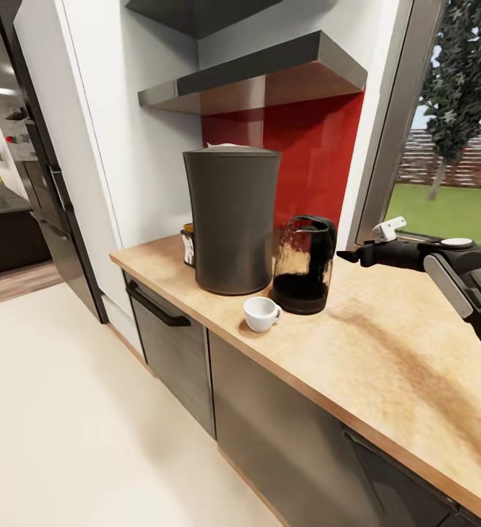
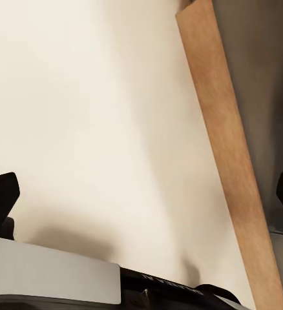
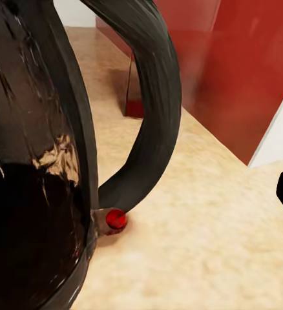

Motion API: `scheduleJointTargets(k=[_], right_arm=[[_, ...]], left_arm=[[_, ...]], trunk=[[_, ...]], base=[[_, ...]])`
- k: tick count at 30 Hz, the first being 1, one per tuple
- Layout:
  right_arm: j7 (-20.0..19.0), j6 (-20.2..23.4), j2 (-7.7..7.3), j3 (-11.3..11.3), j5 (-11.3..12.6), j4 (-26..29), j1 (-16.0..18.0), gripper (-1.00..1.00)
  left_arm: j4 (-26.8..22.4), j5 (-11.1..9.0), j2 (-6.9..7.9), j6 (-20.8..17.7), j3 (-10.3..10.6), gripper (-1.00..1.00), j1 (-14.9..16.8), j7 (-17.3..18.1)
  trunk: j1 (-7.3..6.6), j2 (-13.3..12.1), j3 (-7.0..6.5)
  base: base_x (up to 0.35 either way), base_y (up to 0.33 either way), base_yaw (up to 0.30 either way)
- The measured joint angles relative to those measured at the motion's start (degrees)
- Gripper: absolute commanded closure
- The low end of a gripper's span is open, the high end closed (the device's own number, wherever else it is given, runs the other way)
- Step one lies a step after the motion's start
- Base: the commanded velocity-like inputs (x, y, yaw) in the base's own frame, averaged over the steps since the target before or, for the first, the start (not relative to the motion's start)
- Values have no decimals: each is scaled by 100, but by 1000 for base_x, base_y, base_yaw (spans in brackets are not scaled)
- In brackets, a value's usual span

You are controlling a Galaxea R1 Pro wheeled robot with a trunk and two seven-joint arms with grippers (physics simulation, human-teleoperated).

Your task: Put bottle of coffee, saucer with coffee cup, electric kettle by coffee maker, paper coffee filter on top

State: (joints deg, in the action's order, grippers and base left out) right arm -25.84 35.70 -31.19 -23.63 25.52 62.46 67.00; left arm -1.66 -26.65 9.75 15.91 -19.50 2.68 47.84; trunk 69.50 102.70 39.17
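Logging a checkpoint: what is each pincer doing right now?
Left pincer: open, holding nothing.
Right pincer: open, empty, beside the rounded clear-glass kettle.

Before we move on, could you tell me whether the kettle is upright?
Upright: the kettle stands on its black base on the countertop, handle at the side.

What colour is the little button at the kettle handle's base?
Red, clearest in the right wrist view.

a home kitchen: wood-grain countertop (image 1: 386,359) over grey cabinets (image 1: 174,351), red backsplash (image 1: 313,154), coffee maker (image 1: 231,219), garden window (image 1: 452,146)
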Motion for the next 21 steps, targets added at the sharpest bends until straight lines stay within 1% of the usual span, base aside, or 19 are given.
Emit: scheduleJointTargets(k=[7,9,21], right_arm=[[-4,7,-4,2,-3,0,-1,-100],[-4,8,-5,1,-6,-4,-1,-100],[-5,6,-5,2,-10,-8,-2,-100]], left_arm=[[0,0,0,-4,0,-100,0,0],[0,0,0,-4,0,-100,0,0],[-1,-2,0,-7,-1,-100,0,1]], trunk=[[0,0,0],[1,0,0],[2,0,0]], base=[[-3,3,0],[-104,87,0],[-230,201,0]])
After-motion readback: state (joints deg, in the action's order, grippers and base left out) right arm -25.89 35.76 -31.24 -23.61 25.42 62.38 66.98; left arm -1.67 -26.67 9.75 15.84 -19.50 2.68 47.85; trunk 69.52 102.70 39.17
